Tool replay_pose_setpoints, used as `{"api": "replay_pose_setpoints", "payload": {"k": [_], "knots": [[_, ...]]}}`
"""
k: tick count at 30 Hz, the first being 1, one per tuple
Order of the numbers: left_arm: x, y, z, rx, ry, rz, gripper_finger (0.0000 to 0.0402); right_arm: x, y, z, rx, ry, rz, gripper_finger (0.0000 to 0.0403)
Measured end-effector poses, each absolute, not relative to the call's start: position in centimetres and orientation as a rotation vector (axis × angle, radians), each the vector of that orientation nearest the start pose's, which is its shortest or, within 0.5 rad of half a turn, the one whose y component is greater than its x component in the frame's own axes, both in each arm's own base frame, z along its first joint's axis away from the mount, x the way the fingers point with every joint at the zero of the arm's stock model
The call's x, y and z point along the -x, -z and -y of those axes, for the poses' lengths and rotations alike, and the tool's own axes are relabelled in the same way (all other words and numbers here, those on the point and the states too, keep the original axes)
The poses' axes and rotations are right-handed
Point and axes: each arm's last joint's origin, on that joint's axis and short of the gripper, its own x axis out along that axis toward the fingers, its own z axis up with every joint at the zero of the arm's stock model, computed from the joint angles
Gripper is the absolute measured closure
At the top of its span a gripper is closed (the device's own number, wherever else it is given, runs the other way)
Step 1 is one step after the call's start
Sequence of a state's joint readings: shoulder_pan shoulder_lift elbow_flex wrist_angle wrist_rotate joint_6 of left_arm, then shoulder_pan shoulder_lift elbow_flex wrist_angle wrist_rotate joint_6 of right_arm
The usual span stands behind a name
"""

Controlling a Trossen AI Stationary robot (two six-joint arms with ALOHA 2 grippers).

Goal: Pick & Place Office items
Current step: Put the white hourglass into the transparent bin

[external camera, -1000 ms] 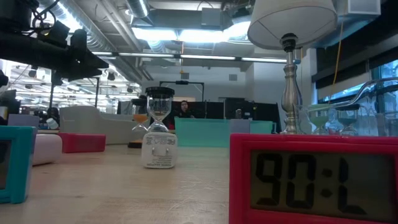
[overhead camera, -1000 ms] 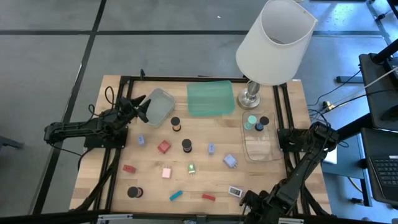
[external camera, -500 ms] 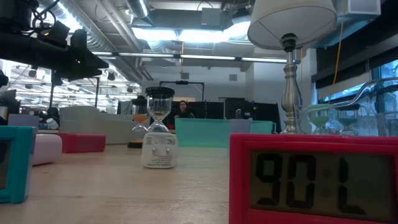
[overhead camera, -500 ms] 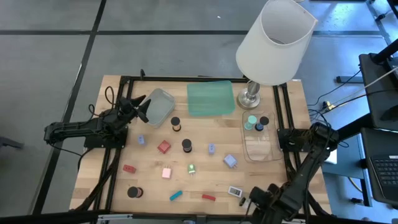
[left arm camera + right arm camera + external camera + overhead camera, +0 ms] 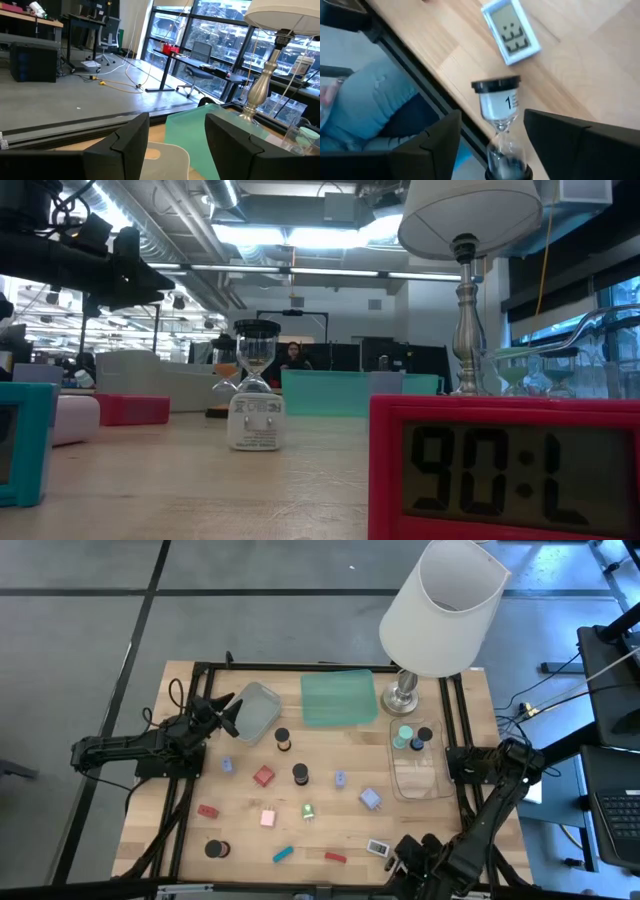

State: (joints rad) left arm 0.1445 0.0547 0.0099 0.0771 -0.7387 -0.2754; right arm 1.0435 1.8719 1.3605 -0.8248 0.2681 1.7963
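Small office items lie scattered on the wooden table: black cylinders [image 5: 299, 773], a red block [image 5: 264, 776], a pink block [image 5: 268, 818], lavender blocks [image 5: 371, 799], a teal bar [image 5: 283, 854] and a red bar [image 5: 335, 857]. My right gripper [image 5: 403, 858] is at the near edge, open. In its wrist view the fingers stand on either side of a black-capped sand timer [image 5: 499, 112] without touching it. A small white clock [image 5: 511, 31] lies just beyond. My left gripper [image 5: 226, 716] waits open over the grey tray's left side [image 5: 172, 145].
The grey tray [image 5: 256, 710] and the green tray [image 5: 338, 698] sit at the far side. A clear tray [image 5: 418, 772] on the right holds a mint cap [image 5: 403, 735]. The lamp [image 5: 443, 610] stands over the far right. The table's near edge [image 5: 420, 95] runs beside the timer.
My right gripper drew back a little toward the table's right, then moved left again toward the white clock, staying low at the near edge.
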Motion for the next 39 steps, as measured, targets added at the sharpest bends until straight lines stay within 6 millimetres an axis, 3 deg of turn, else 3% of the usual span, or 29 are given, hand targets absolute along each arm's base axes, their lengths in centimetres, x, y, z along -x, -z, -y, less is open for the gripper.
{"api": "replay_pose_setpoints", "payload": {"k": [6,11,19,25,39], "knots": [[-8.9,-17.0,-3.3,0.267,-0.873,0.153,0.021,-19.6,-17.2,-31.9,-0.737,0.444,-1.311,0.0128],[-8.9,-17.0,-3.3,0.267,-0.873,0.153,0.0211,-19.9,-16.8,-32.4,-0.717,0.458,-1.314,0.0107],[-8.9,-16.9,-3.3,0.265,-0.874,0.147,0.0212,-20.1,-14.8,-32.1,-0.584,0.511,-1.31,0.0118],[-8.9,-16.9,-3.3,0.265,-0.874,0.147,0.021,-20.3,-14.7,-31.4,-0.51,0.53,-1.272,0.0127],[-8.9,-16.9,-3.3,0.265,-0.874,0.148,0.0211,-21.4,-14.3,-30.6,-0.572,0.6,-1.289,0.0129]]}}
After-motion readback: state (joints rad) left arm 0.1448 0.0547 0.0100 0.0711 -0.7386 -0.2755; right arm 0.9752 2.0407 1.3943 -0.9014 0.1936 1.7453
